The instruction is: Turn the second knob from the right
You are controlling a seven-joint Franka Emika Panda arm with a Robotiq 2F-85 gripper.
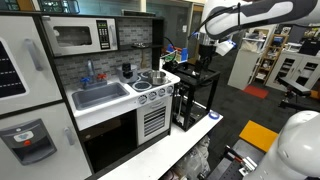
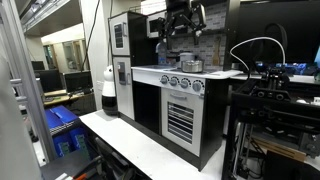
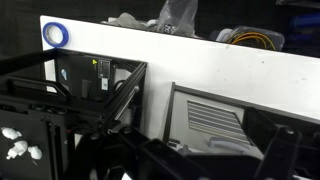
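A toy kitchen has a row of silver knobs (image 1: 152,95) on its front panel below the stove, also seen in an exterior view (image 2: 182,83). My gripper (image 1: 205,46) hangs high above and beside the stove, well clear of the knobs, and it shows above the stove (image 2: 184,24) too. Its fingers look spread and hold nothing. In the wrist view the dark fingers (image 3: 200,162) frame the bottom edge, over the vented oven door (image 3: 215,120). No knobs show in the wrist view.
A silver pot (image 1: 150,77) sits on the stove, with a sink (image 1: 100,96) and a microwave (image 1: 80,37) beside it. A black 3D printer (image 1: 195,95) stands next to the kitchen. A blue tape roll (image 3: 55,34) lies on the white table (image 3: 200,60).
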